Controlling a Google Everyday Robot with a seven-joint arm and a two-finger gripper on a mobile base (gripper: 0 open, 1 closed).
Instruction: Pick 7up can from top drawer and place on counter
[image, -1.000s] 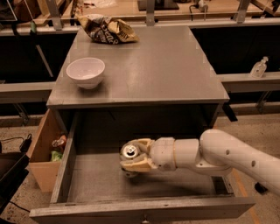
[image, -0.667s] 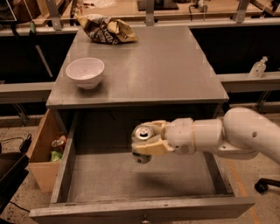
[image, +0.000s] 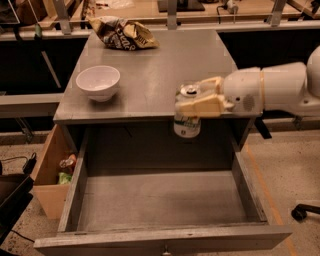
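Observation:
My gripper (image: 192, 101) comes in from the right on a white arm and is shut on the 7up can (image: 186, 125). The can is pale with green markings and a silver pull-tab top. It hangs upright in the air above the open top drawer (image: 160, 200), level with the front edge of the counter (image: 165, 60). The can's lower half shows in front of the dark gap under the counter. The drawer's grey floor holds nothing.
A white bowl (image: 98, 82) stands on the counter's front left. A crumpled snack bag (image: 122, 33) lies at the counter's back. A tan wooden box (image: 50, 172) with small items stands left of the drawer.
My gripper has lifted the can from the drawer floor up to the height of the counter's front edge and a little to the right.

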